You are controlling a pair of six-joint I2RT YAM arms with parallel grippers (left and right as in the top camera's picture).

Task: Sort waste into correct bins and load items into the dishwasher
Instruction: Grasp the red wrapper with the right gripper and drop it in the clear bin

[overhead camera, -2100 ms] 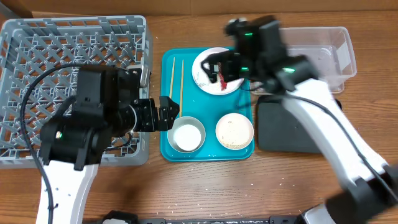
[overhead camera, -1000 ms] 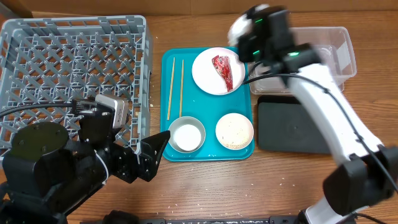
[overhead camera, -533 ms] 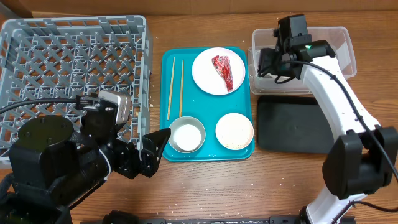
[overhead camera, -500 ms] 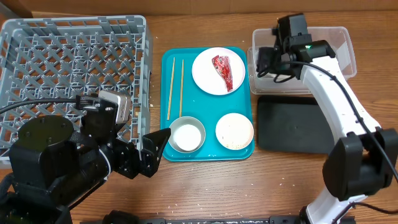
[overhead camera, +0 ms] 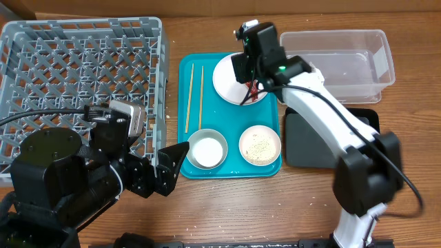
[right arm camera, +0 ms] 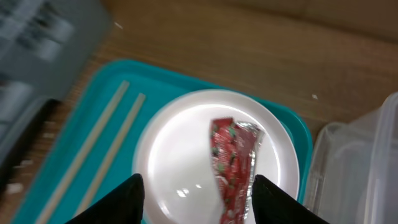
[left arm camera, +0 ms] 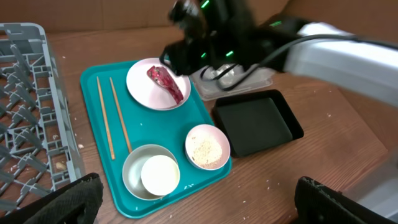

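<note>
A: Right gripper (right arm camera: 198, 180)?
B: Jaws apart, nothing between them, above the plate (right arm camera: 180, 155).
A: Wrapper (right arm camera: 233, 165)?
B: Red, lying on that plate, which sits on the teal tray (right arm camera: 93, 106) beside the chopsticks (right arm camera: 93, 152).
A: Left gripper (left arm camera: 199, 202)?
B: Spread wide, empty, near the rack (left arm camera: 31, 112).
A: Tub (overhead camera: 358, 41), black tray (left arm camera: 255, 121)?
B: Both right of the teal tray.

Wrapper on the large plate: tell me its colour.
The wrapper is red with a silvery edge; right wrist view.
</note>
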